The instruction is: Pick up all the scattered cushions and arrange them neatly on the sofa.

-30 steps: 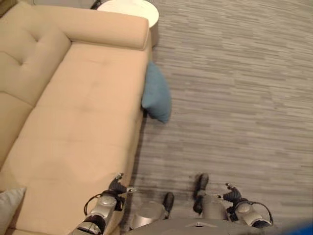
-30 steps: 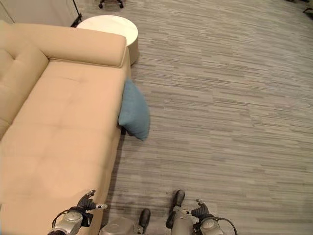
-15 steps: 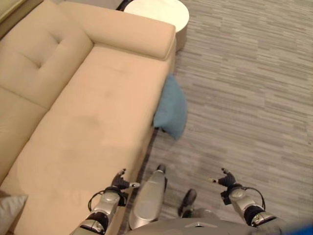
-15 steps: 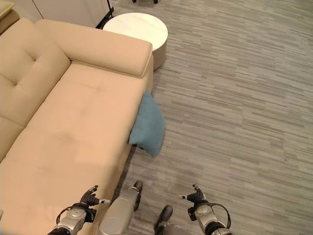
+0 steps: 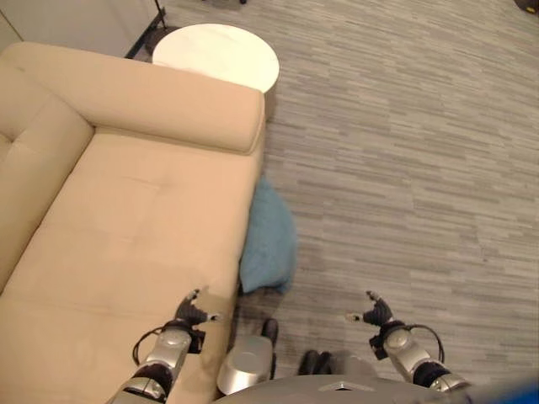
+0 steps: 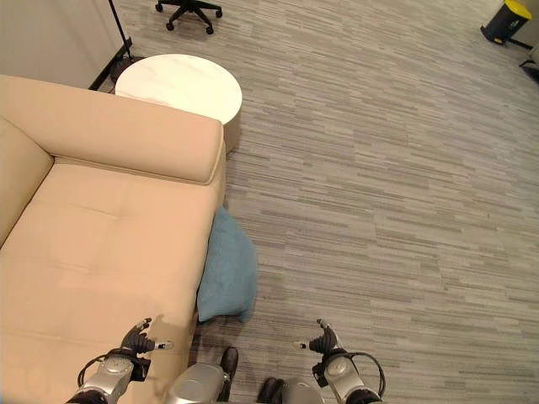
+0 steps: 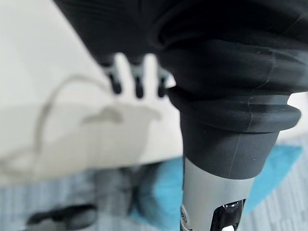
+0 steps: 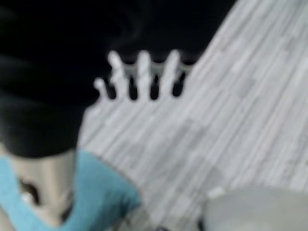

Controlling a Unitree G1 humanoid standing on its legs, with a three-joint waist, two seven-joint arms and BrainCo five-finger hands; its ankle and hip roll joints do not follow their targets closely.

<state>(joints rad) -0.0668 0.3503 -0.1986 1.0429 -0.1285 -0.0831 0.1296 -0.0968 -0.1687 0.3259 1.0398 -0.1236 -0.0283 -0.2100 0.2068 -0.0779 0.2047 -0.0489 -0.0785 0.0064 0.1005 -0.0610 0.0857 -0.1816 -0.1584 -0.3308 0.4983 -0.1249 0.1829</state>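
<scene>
The blue cushion (image 5: 269, 240) lay on the floor (image 5: 404, 168), leaning against the near right edge of the sofa (image 5: 126, 227). We judged it light, soft and squashy, best taken by its free right edge or pinched across its plump middle. The left robot hand (image 5: 187, 313) hovered over the sofa seat, the right robot hand (image 5: 376, 315) over the floor, both spread and holding nothing.

Left hand (image 5: 187, 317) low, fingers (image 7: 137, 86) straight, empty. Right hand (image 5: 376, 316) low, fingers (image 8: 143, 72) spread, empty.
</scene>
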